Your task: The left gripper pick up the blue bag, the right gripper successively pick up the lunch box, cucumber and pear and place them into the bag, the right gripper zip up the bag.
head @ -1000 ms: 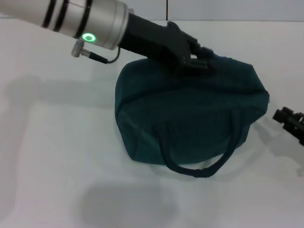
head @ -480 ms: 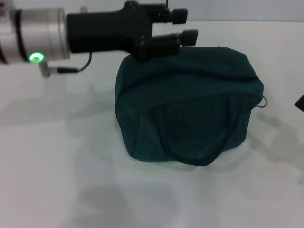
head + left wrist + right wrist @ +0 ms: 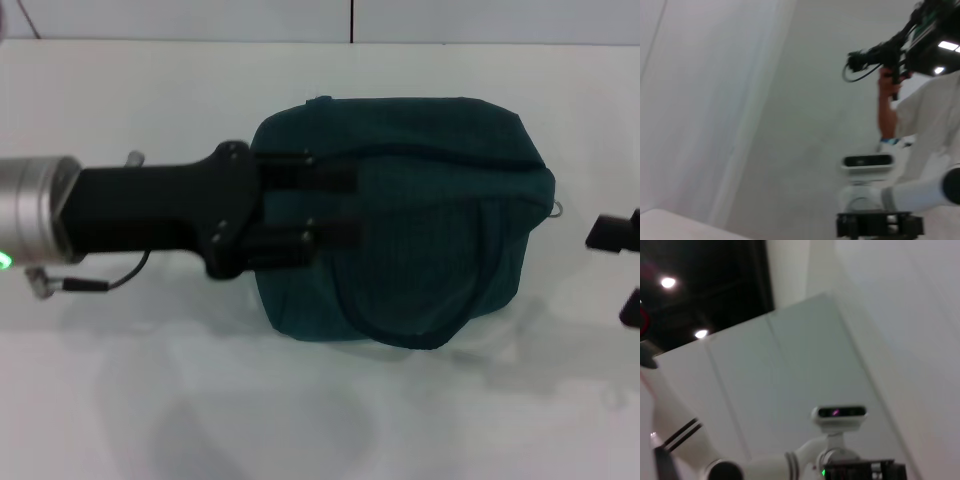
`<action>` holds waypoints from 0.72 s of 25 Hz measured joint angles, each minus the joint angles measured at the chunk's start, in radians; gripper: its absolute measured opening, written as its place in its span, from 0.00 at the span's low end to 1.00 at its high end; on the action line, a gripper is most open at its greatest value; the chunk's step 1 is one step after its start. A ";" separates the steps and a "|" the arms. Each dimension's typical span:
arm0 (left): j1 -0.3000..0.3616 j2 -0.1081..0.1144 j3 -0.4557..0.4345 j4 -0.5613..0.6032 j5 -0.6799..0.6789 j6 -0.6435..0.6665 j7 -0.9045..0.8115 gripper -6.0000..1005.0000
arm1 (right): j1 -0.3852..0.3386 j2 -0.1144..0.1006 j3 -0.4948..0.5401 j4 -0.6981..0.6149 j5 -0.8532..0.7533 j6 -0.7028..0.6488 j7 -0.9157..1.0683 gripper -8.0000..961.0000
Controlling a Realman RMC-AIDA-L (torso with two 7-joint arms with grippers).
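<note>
- One blue bag [image 3: 430, 215] sits on the table, at the centre and towards the right.
- One carrying handle [image 3: 400, 325] shows on the near side of the bag.
- One zip line [image 3: 440, 152] runs along the top of the bag, and one small metal ring [image 3: 557, 209] hangs at its right end.
- Two grippers are in sight: the left gripper [image 3: 335, 205] reaching in from the left over the bag, and the right gripper [image 3: 622, 265] at the right edge.
- One white table [image 3: 150, 400] carries it all.
- One person [image 3: 920, 105] shows in the left wrist view, one arm raised.
</note>
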 joint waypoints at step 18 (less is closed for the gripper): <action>0.090 0.008 -0.021 -0.179 -0.010 0.057 0.216 0.54 | 0.052 0.060 -0.021 -0.067 -0.090 0.039 0.083 0.90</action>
